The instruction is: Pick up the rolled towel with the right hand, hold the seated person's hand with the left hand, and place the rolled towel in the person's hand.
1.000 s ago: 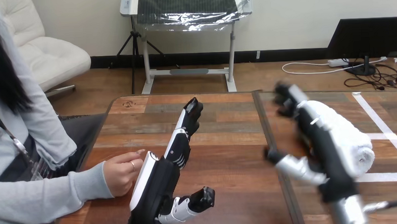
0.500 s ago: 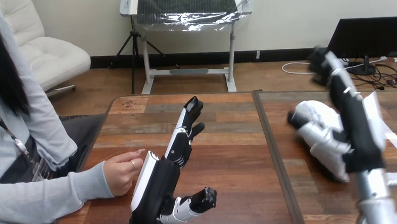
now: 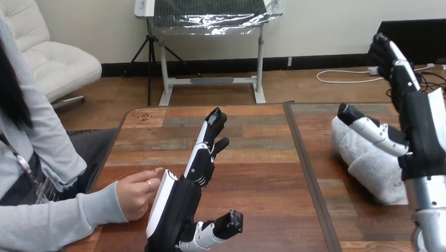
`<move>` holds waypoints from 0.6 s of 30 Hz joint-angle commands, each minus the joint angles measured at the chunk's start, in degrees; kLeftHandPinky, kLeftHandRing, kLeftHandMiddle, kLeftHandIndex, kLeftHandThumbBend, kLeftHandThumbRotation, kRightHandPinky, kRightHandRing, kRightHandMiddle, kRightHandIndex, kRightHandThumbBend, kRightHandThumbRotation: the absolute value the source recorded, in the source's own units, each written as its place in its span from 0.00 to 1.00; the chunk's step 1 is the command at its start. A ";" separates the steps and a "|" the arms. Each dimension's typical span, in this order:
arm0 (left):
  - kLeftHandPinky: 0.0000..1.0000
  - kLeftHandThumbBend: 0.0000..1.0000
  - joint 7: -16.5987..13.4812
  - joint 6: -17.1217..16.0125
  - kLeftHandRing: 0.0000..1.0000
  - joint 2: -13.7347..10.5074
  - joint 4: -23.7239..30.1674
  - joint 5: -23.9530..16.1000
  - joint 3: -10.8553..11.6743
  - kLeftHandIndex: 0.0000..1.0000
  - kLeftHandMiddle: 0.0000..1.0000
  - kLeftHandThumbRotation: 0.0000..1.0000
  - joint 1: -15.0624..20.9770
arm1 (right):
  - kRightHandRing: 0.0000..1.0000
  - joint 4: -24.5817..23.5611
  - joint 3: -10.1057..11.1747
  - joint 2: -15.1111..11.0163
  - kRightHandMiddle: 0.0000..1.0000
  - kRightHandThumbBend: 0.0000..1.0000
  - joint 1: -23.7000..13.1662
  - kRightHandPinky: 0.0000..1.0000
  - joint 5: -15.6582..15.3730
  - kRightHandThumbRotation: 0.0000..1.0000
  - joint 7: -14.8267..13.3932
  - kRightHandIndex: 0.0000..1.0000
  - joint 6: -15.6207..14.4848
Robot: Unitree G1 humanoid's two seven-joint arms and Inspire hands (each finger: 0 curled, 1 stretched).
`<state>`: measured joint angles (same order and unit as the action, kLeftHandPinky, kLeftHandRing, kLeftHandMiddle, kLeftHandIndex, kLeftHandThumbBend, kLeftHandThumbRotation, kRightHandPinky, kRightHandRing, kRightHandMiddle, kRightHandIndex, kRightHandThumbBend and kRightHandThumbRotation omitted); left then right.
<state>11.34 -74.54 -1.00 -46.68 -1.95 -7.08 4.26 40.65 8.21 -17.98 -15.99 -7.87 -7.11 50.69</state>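
The white rolled towel (image 3: 365, 158) lies on the table at the right. My right hand (image 3: 418, 130) stands upright beside and over it, open, with its fingers straight up and its thumb stretched across the roll's top. My left hand (image 3: 178, 203) stands at the lower middle, open, with straight fingers pointing away and the thumb out to the right. The person's hand (image 3: 135, 192) rests loosely curled on the table right beside my left hand's back; I cannot tell if they touch.
The wooden table (image 3: 257, 170) has a dark seam down its middle and white tape lines (image 3: 422, 133) at the far right. The person's grey sleeve (image 3: 49, 221) lies along the left edge.
My right hand has risen a little higher above the towel and swung to its right side, fingers rising upright. The towel now shows in front of it. My left hand and the person's hand stayed put.
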 commanded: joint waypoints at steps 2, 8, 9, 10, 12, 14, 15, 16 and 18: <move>0.95 1.00 0.38 -1.15 1.00 0.61 0.15 1.60 -0.50 1.00 1.00 0.80 2.09 | 0.93 -3.99 1.56 -2.40 0.92 1.00 -5.55 0.92 -0.72 0.63 -1.61 0.93 -3.95; 0.95 1.00 -0.51 -1.41 1.00 0.76 0.20 0.39 0.13 1.00 1.00 0.81 1.96 | 0.93 -6.71 2.12 -3.82 0.91 1.00 -6.50 0.92 -3.13 0.64 -3.36 0.93 -11.13; 0.95 1.00 -0.47 -1.40 1.00 0.75 0.21 0.49 0.05 1.00 1.00 0.81 1.95 | 0.93 -7.08 2.15 -3.94 0.91 1.00 -6.50 0.92 -3.45 0.64 -3.54 0.93 -11.76; 0.95 1.00 -0.26 -1.09 1.00 0.72 0.42 0.82 -0.19 1.00 1.00 0.81 1.84 | 0.93 -7.54 2.18 -4.50 0.91 1.00 -6.91 0.92 -4.34 0.64 -3.99 0.93 -13.60; 0.95 1.00 -0.04 -0.71 1.00 0.67 0.69 1.15 -0.44 1.00 1.00 0.81 1.70 | 0.93 -8.29 2.18 -5.11 0.91 1.00 -7.29 0.93 -5.31 0.65 -4.51 0.93 -15.95; 0.95 1.00 -0.10 -0.65 1.00 0.67 0.84 1.09 -0.46 1.00 1.00 0.80 1.57 | 0.93 -9.08 2.06 -5.96 0.91 1.00 -7.75 0.93 -6.29 0.66 -4.67 0.94 -18.07; 0.95 1.00 -0.13 -0.65 1.00 0.66 0.87 1.07 -0.45 1.00 1.00 0.80 1.54 | 0.94 -9.41 2.01 -6.16 0.92 1.00 -7.82 0.93 -6.54 0.66 -4.70 0.94 -18.71; 0.95 1.00 -0.14 -0.60 1.00 0.65 0.92 1.10 -0.48 1.00 1.00 0.80 1.48 | 0.94 -9.88 1.96 -6.50 0.92 1.00 -8.00 0.93 -6.94 0.66 -4.69 0.94 -19.92; 0.95 1.00 -0.13 -0.53 1.00 0.62 0.98 1.18 -0.55 1.00 1.00 0.80 1.43 | 0.94 -10.59 1.87 -6.78 0.92 1.00 -8.11 0.93 -7.32 0.67 -4.69 0.94 -21.42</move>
<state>11.27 -74.73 -0.96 -46.72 -1.52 -7.68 4.25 34.93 9.35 -21.75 -18.26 -14.15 -10.76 32.16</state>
